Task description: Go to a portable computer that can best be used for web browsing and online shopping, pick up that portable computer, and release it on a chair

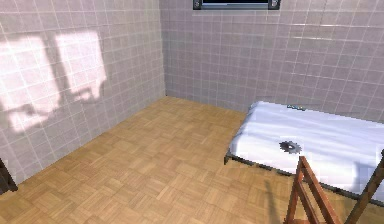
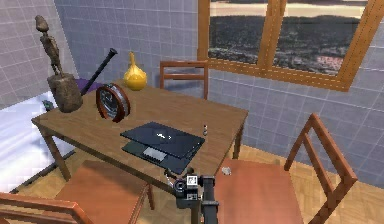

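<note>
Forward view has a room with grey tiled walls [image 1: 230,50] and a wood floor [image 1: 120,160]. A bed [image 1: 330,135] with a white sheet stands at the right by the wall, and a small dark thing [image 1: 290,146] lies on the sheet. The top of a wooden chair [image 1: 310,195] pokes up at the bottom right.

Arm side view has a big window [image 2: 285,35] with a wood frame, high on the tiled wall. Under it stands a brown wooden table [image 2: 225,118]. One chair [image 2: 185,72] is at its far side, another chair [image 2: 322,160] is at the right, and a third chair [image 2: 90,195] is at the near left.

The laptop [image 2: 163,140] lies flat on the table, near the edge closest to the robot. It is dark. Its long side runs across the picture from left to right, dipping a little to the right. Which side is its front cannot be told.

Farther back on the table are a tall brown statue [image 2: 55,65], a round dark red thing [image 2: 112,102], a dark stick [image 2: 100,68] and a yellow vase [image 2: 134,72]. A tiny thing [image 2: 205,128] stands just beside the laptop's right corner.

The arm [image 2: 213,212] rises from the bottom edge. The gripper [image 2: 180,194] sits at its end, just below the laptop and the table's edge. It holds nothing.
</note>
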Motion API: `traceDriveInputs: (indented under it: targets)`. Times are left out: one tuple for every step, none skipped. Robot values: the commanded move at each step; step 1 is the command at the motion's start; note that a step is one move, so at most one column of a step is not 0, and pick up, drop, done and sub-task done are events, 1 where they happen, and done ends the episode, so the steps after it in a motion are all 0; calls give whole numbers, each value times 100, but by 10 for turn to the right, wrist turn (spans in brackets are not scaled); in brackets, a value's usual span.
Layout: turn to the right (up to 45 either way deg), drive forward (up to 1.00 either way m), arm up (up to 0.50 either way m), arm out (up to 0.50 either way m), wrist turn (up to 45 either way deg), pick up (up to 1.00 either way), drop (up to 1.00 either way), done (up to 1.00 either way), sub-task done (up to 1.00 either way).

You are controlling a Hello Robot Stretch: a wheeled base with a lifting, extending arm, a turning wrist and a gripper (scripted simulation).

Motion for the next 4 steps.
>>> traceDriveInputs:
  targets:
    - [0,0,0,0,0,100,0,0,0]
    - [0,0,10,0,0,0,0,0,0]
    - [0,0,26,0,0,0,0,0,0]
    - [0,0,0,0,-450,0,0,0,0]
